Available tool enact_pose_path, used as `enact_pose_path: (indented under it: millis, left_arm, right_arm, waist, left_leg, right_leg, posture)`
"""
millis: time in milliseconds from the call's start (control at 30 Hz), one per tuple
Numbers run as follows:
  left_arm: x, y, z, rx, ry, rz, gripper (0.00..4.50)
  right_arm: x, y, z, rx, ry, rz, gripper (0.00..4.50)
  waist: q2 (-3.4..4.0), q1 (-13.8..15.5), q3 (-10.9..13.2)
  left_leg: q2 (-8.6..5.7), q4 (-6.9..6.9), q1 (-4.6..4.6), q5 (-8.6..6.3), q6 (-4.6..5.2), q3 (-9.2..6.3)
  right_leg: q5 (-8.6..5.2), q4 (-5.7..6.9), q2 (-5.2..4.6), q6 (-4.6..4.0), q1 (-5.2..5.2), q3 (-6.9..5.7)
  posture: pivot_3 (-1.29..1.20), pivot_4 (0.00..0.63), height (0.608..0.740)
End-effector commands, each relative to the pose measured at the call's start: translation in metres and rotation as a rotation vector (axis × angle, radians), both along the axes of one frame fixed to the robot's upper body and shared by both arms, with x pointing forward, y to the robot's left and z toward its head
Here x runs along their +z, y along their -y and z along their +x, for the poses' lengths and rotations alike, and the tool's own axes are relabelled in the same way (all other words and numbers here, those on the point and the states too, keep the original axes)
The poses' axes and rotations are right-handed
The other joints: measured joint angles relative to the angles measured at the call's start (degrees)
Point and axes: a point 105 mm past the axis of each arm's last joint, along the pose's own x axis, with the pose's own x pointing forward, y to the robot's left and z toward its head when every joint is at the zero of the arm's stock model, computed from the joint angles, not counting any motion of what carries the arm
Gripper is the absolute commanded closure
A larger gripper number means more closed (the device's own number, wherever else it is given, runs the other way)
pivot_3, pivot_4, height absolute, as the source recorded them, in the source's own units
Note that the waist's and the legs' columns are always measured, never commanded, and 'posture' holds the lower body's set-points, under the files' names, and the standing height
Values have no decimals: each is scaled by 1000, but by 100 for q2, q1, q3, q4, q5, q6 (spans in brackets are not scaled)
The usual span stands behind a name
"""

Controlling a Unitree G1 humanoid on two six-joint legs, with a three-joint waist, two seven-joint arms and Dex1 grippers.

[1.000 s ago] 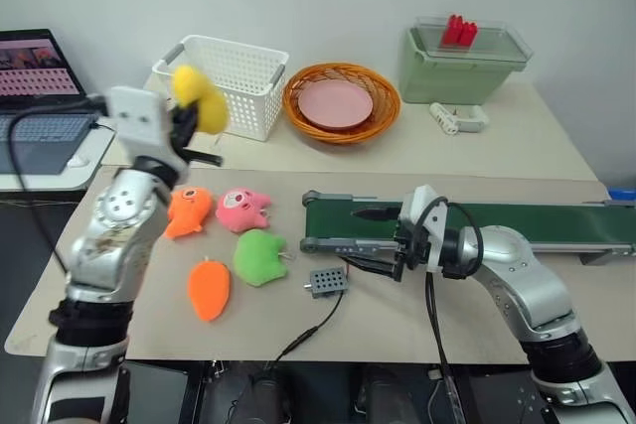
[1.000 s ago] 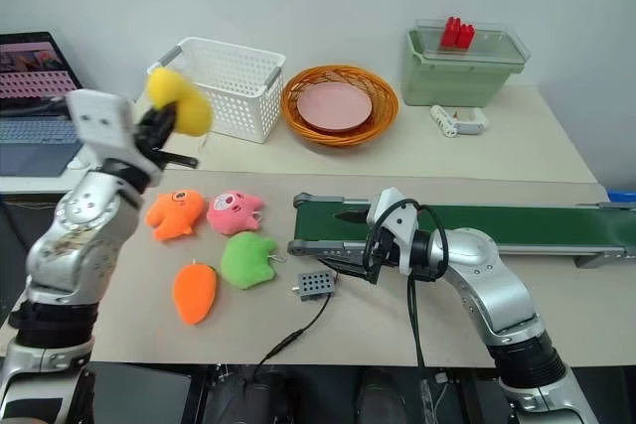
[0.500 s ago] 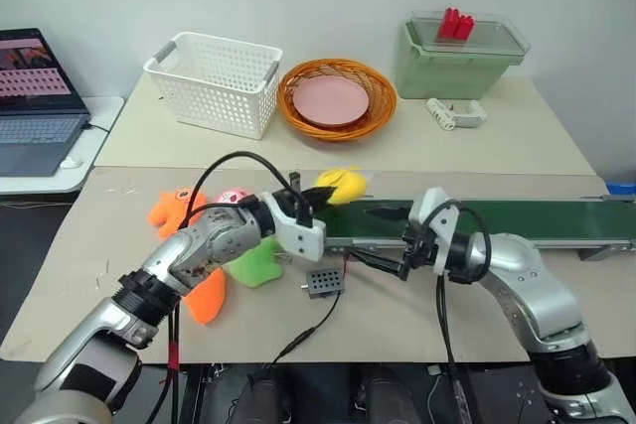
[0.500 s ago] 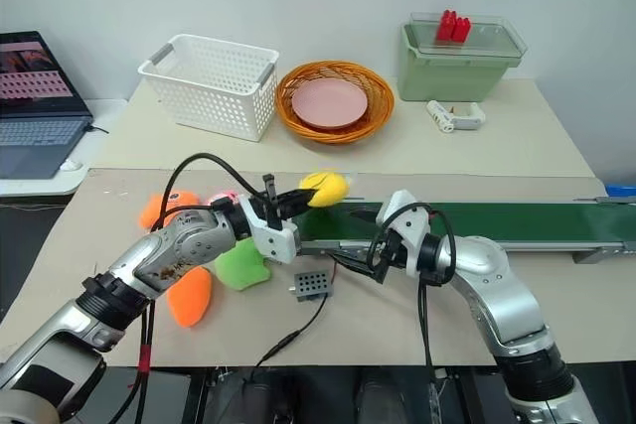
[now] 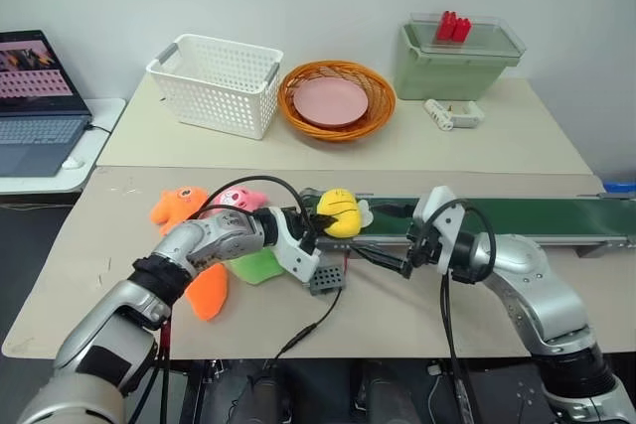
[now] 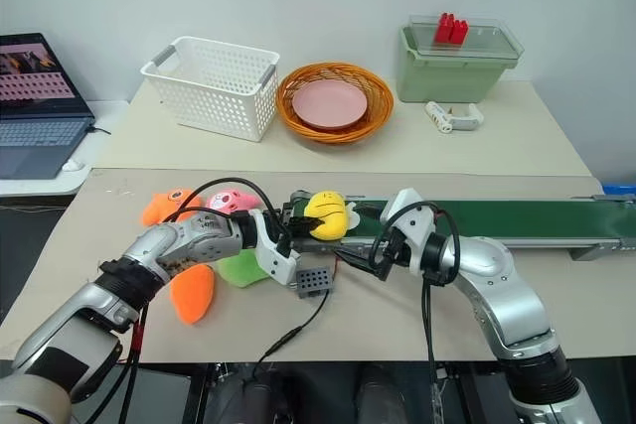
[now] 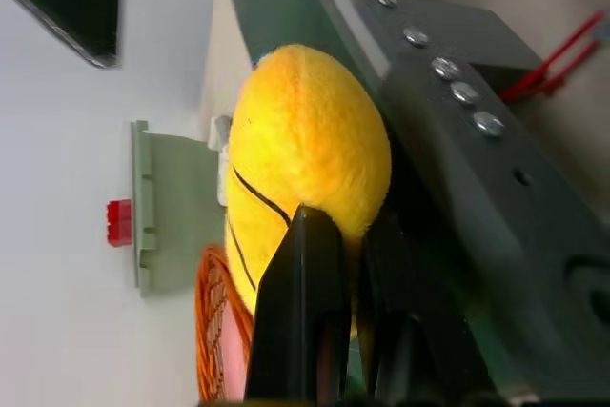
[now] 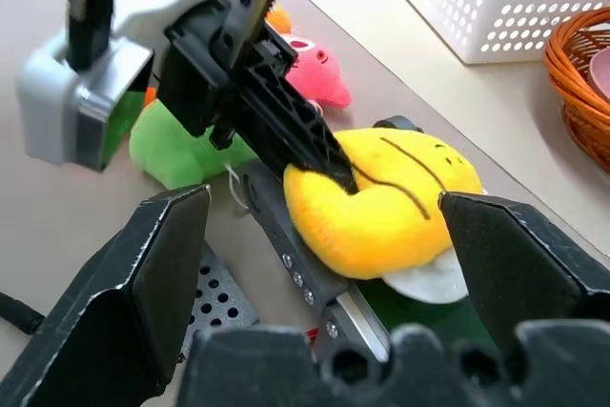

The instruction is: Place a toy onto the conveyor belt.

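L pincer (image 5: 316, 223) clamped on toy (image 5: 338, 213), at conveyor belt's (image 5: 537, 216) left end, frame centre; R pincer (image 5: 383, 236) apart, just right.

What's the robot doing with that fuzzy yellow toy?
The robot's left gripper is shut on the small fuzzy yellow plush toy and has it at the near end of the long dark green conveyor belt, resting on it or just above. It has not let go. The right gripper waits open beside the belt, holding nothing. The orange, pink and green plush toys lie on the table.
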Motion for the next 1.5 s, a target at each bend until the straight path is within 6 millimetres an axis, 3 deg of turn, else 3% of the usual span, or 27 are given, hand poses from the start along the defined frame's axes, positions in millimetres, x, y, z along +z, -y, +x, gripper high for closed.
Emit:
enact_pose_path:
  millis: [33,300,333,367,600,967,1367,1500]
  left_arm:
    - [-6,-10,17,92,-2,45,4469]
    - [-4,-9,24,111,0,32,4469]
    - [-3,-8,23,106,-1,28,3775]
    - [-2,-7,22,99,-5,21,3603]
    - [11,2,18,63,37,-35,1120]
    - [21,1,15,63,35,-63,1120]
    - [40,-32,6,134,27,-86,1120]
    - [59,-46,11,258,-31,-261,1120]
  right_arm:
    - [12,2,-4,-2,50,9,0]
    - [13,3,-3,-6,51,5,0]
    - [13,3,-3,-6,51,4,0]
    - [13,3,-3,-5,51,4,0]
    - [11,2,-2,-4,47,-1,0]
    - [10,1,0,-6,46,1,0]
    - [8,-1,4,7,44,-5,0]
    - [8,-2,4,16,42,-7,0]
  waist:
    - [0,2,0]
    - [0,-23,-1]
    - [0,-23,0]
    - [0,-21,-1]
    - [0,-17,-1]
    - [1,-20,-1]
    - [1,-12,-1]
    - [1,-11,-1]
  left_leg:
    - [0,1,0,0,1,0]
    - [2,5,12,-10,38,5]
    - [3,5,14,-10,39,5]
    - [2,5,14,-10,39,5]
    - [2,6,13,-5,30,9]
    - [1,11,11,8,9,11]
    - [0,24,10,8,9,10]
    - [0,38,4,7,10,9]
  right_leg:
    - [1,0,0,1,1,0]
    - [15,9,0,-3,3,10]
    - [15,10,0,-4,3,11]
    - [15,10,0,-4,3,12]
    - [16,10,-2,-5,4,12]
    - [17,12,-2,-4,4,12]
    - [17,36,-6,-4,1,14]
    - [16,75,-9,-3,-2,14]
  posture:
    - [0,150,740]
    - [0,150,740]
    - [0,150,740]
    - [0,150,740]
    - [0,150,740]
    - [0,150,740]
    - [0,150,740]
    - [0,150,740]
